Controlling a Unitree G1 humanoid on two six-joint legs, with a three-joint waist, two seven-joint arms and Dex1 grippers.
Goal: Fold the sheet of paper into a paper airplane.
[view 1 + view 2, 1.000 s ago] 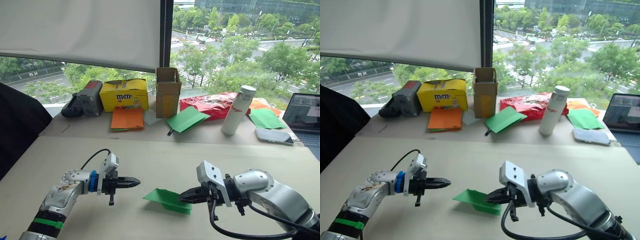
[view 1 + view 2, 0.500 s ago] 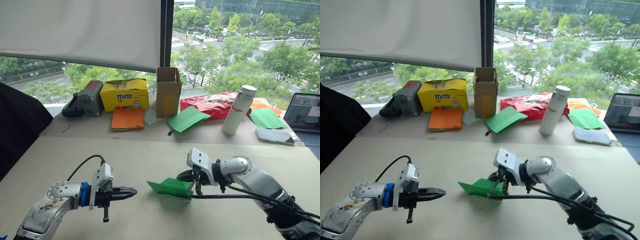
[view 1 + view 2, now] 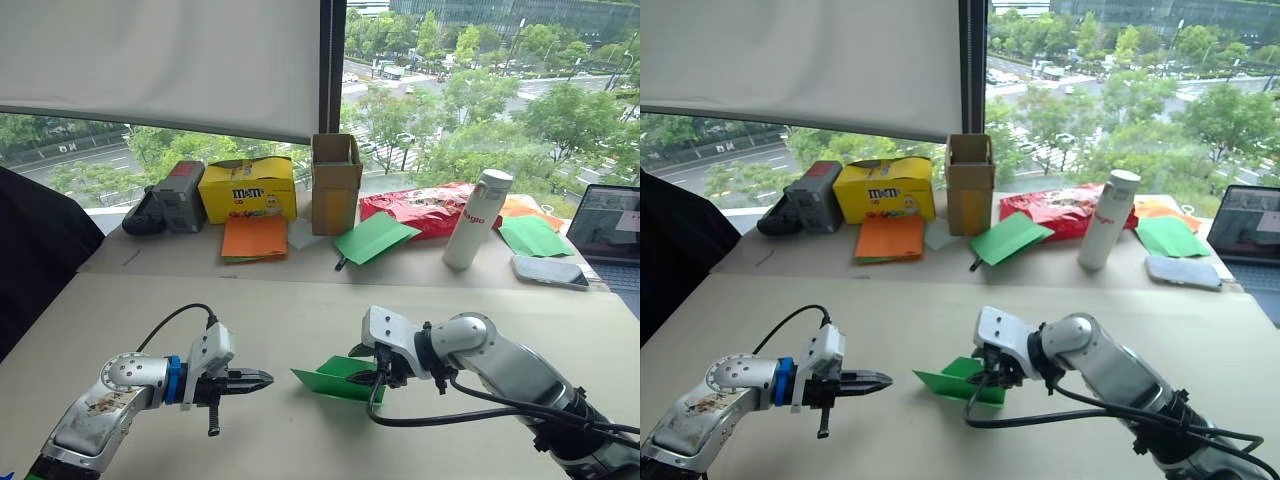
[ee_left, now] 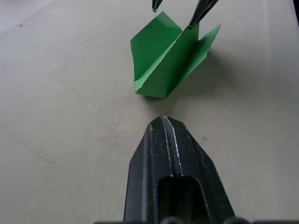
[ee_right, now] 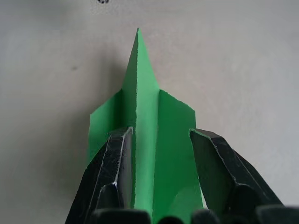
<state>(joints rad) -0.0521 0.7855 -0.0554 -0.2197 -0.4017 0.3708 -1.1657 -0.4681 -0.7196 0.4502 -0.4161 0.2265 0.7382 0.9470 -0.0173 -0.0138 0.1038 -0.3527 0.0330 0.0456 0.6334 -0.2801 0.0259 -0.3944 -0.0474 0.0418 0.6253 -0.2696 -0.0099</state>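
The paper airplane (image 3: 335, 381) rests on the counter (image 3: 300, 320) between my two grippers, nose pointing toward my left gripper (image 4: 163, 122). That gripper has its fingers pressed together, holding nothing, just short of the nose. My right gripper (image 5: 159, 135) is parted (fingers straddling the raised centre fold), not clamping it.

Laptop (image 3: 612, 232) at right edge of head view: cut off by frame, screen content too small to read. Rear end of paper airplane (image 5: 147, 135) hidden behind right gripper (image 5: 161, 135) fingers (image 5: 114, 163), cut off at lower edge of right wrist view. Fingertip contact with paper unclear. Dark object (image 3: 35, 250) at left edge: cut off, unidentifiable. Small green folded papers (image 3: 532, 238) at right: shape indistinct.
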